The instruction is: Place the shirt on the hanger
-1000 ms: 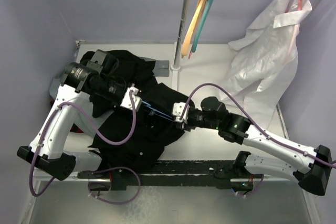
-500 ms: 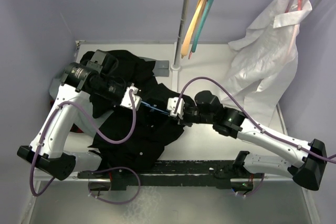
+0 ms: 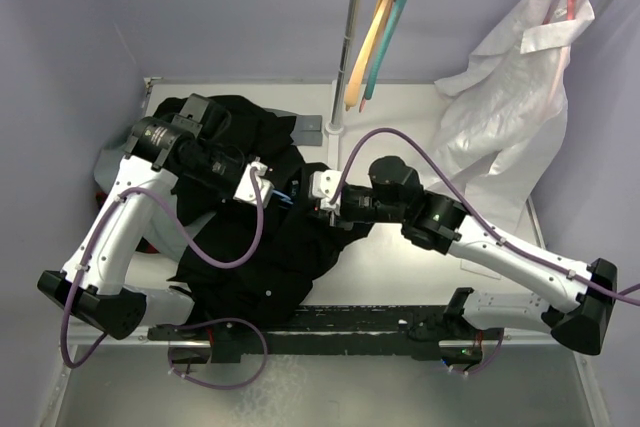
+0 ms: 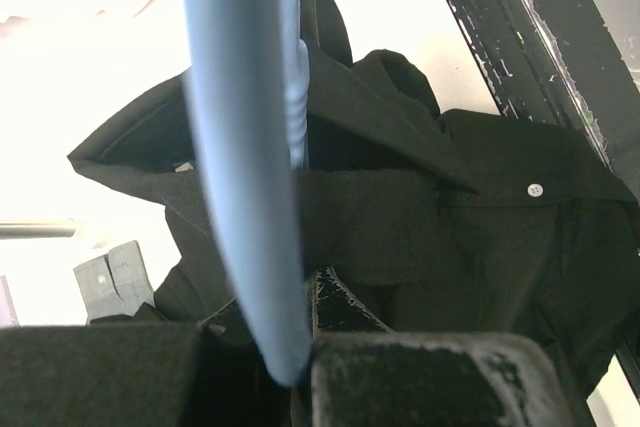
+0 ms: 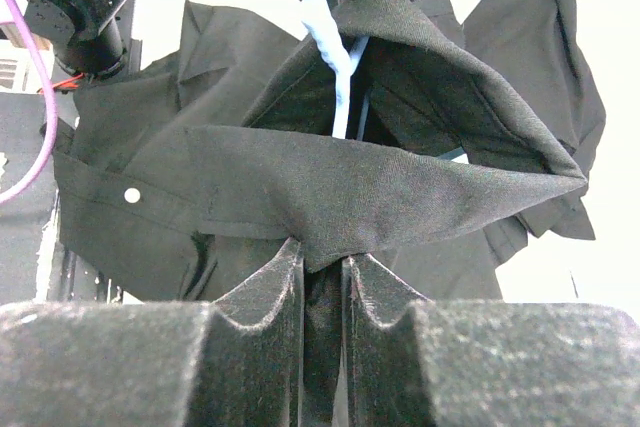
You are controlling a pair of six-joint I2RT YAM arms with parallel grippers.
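The black shirt (image 3: 270, 237) lies crumpled on the table's left half. My left gripper (image 3: 262, 179) is shut on the light-blue hanger (image 4: 245, 177), whose arm runs into the shirt's collar opening (image 4: 380, 197); a short piece of it shows in the top view (image 3: 285, 197). My right gripper (image 3: 322, 197) is closing on a fold of the shirt's collar (image 5: 340, 197), facing the left gripper. In the right wrist view the hanger (image 5: 335, 57) sits inside the lifted collar. A white button (image 4: 534, 189) shows on the shirt.
A metal rack post (image 3: 345, 47) stands at the back centre with orange and teal hangers (image 3: 380, 27). A white garment (image 3: 510, 107) hangs on a pink hanger at the right. A red-and-black cloth (image 3: 108, 169) lies at the far left. A black rail (image 3: 350, 322) runs along the near edge.
My right gripper has moved left and a little up, closing the gap to the left gripper. The left gripper has shifted slightly; less hanger shows between them.
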